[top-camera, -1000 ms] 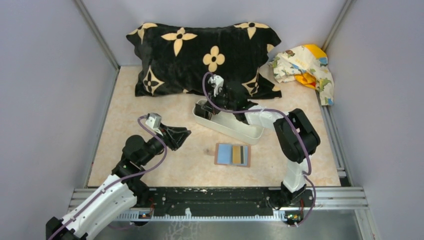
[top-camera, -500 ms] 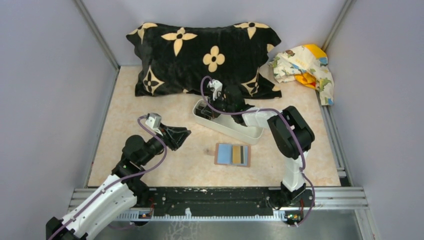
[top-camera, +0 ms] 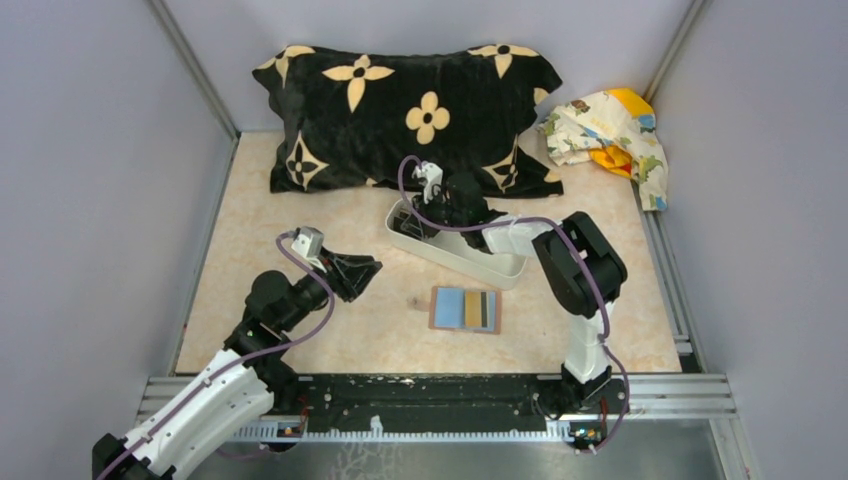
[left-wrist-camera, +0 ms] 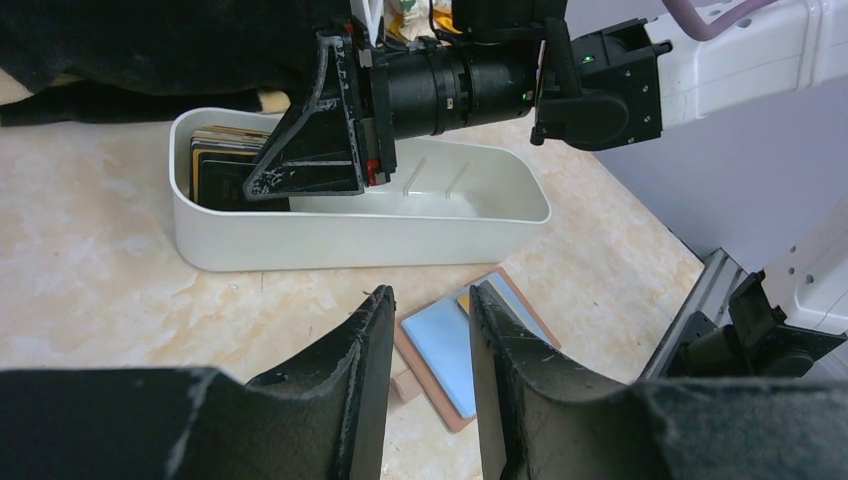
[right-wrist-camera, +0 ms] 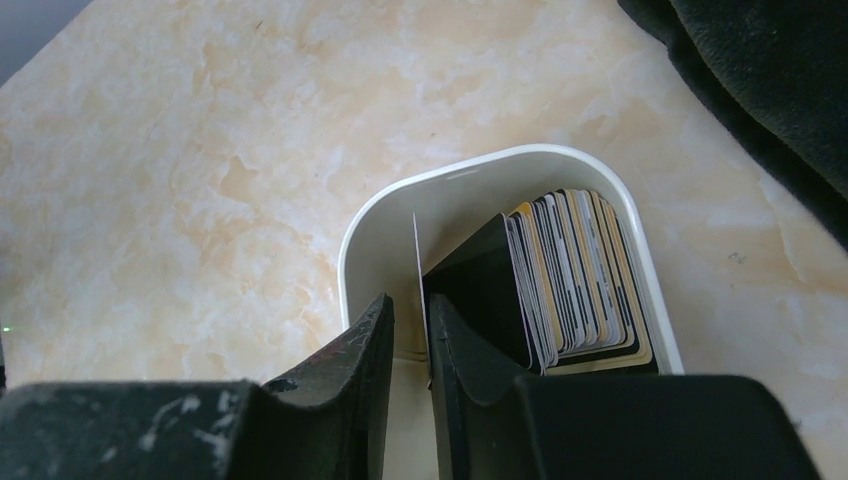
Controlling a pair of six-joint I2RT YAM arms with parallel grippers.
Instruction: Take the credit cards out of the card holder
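The card holder [top-camera: 465,309] lies open on the table, brown-rimmed and light blue inside, with a tan card [top-camera: 471,309] and a dark card [top-camera: 488,310] in its slots. It also shows between my left fingers in the left wrist view [left-wrist-camera: 437,345]. My left gripper [top-camera: 372,268] [left-wrist-camera: 430,295] hovers left of it, open and empty. My right gripper [top-camera: 410,220] [right-wrist-camera: 410,305] is over the far left end of the white tray [top-camera: 480,265], jaws slightly apart. A thin card [right-wrist-camera: 418,270] stands on edge against its right finger. A stack of cards [right-wrist-camera: 580,280] stands in that tray end.
A black pillow with tan flowers [top-camera: 400,110] lies along the back, just behind the tray. A patterned cloth [top-camera: 610,130] is bunched at the back right corner. Grey walls close in the left, right and back sides.
My right gripper has moved a little left and down over the tray's far end. My left arm and the card holder have not moved.
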